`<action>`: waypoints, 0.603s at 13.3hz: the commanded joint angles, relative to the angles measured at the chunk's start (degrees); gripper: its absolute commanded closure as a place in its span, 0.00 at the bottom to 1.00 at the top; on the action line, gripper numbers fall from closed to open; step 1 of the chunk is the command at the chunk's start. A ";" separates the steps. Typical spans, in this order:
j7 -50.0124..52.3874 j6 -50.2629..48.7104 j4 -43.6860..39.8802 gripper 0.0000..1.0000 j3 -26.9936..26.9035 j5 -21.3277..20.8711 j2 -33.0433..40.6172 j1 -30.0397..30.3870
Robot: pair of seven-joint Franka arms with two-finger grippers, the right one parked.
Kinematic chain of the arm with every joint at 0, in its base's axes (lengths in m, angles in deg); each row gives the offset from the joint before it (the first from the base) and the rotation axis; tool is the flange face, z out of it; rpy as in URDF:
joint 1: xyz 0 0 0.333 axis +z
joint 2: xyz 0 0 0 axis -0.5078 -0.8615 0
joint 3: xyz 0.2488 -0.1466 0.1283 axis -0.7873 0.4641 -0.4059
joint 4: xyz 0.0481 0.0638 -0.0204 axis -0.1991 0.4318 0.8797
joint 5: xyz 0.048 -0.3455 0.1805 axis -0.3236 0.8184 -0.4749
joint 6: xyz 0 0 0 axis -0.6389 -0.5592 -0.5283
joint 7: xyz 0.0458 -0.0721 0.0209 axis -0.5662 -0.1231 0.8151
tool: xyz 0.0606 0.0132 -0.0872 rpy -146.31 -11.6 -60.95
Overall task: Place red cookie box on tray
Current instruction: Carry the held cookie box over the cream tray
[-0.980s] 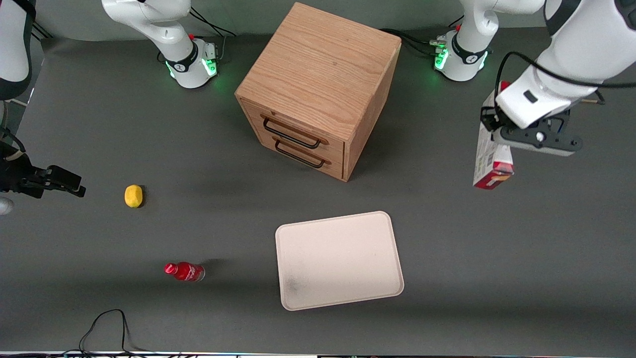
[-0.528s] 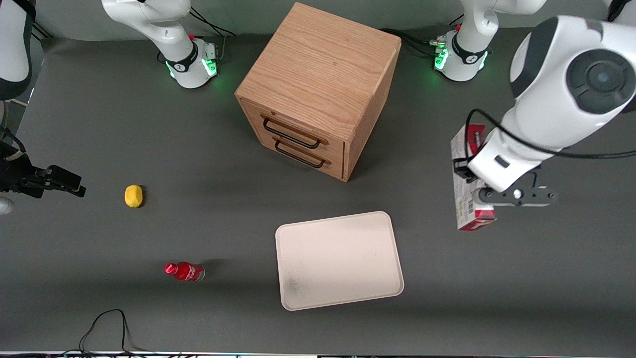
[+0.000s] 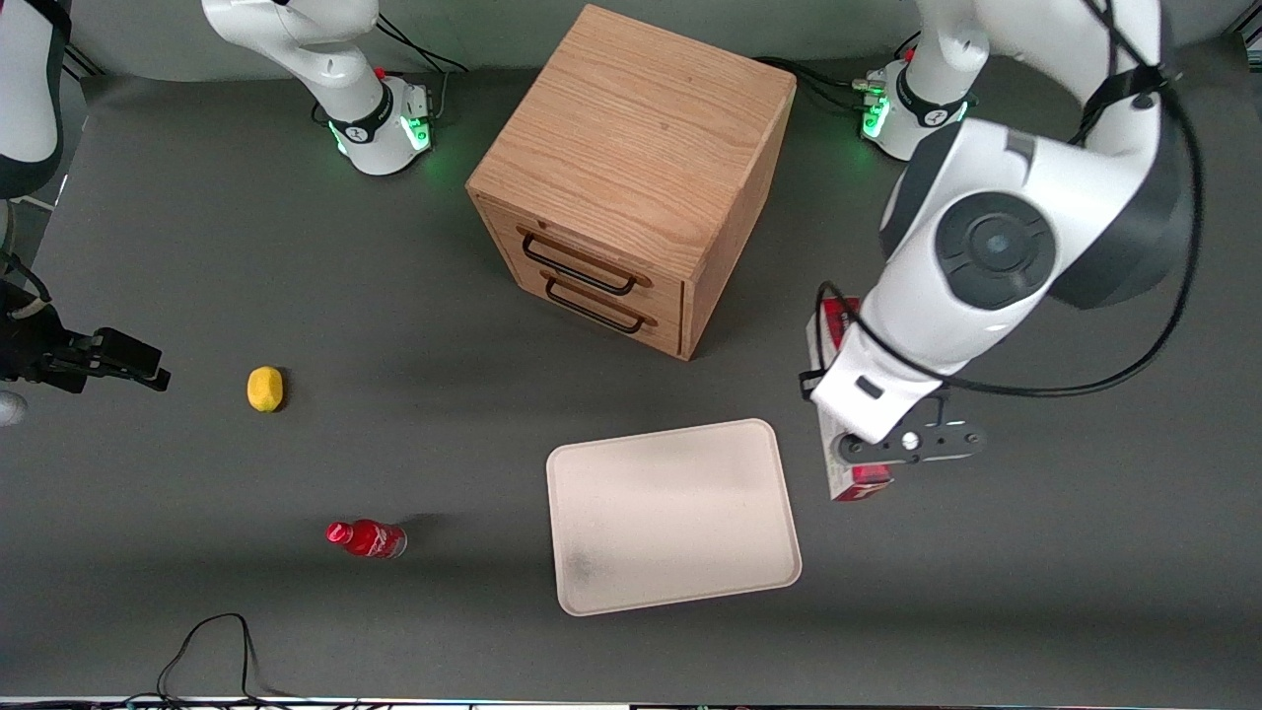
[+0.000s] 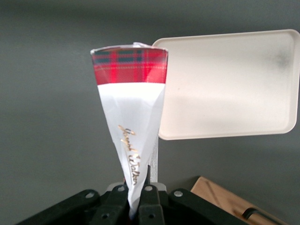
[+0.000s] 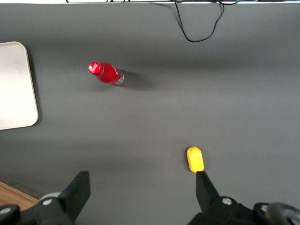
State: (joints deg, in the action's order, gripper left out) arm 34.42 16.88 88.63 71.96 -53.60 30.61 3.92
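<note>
The red cookie box hangs in the air with my left arm's gripper shut on it, just beside the tray's edge toward the working arm's end. The arm's wrist covers most of the box in the front view. In the left wrist view the box shows a white face with gold script and a red tartan end, clamped between the fingers of the gripper. The cream-white tray lies flat on the table beside the box's hanging end, with a faint grey smudge in one corner.
A wooden two-drawer cabinet stands farther from the front camera than the tray. A small red bottle and a yellow lemon lie toward the parked arm's end. A black cable loops near the table's front edge.
The left arm has carried the cookie box nearer to the front camera and sideways toward the tray, from beside the cabinet to the tray's edge. The grip has stayed shut.
</note>
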 commanded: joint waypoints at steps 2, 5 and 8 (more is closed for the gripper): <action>5.56 -0.03 -8.40 1.00 -0.40 0.30 -4.82 -2.22; 6.79 2.41 -7.09 1.00 0.03 0.30 -4.99 -2.40; 6.88 9.79 -1.65 1.00 0.30 0.22 -6.48 -2.32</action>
State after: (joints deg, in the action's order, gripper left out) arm 39.91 22.25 84.50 72.33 -53.60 25.43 1.96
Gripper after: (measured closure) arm 0.952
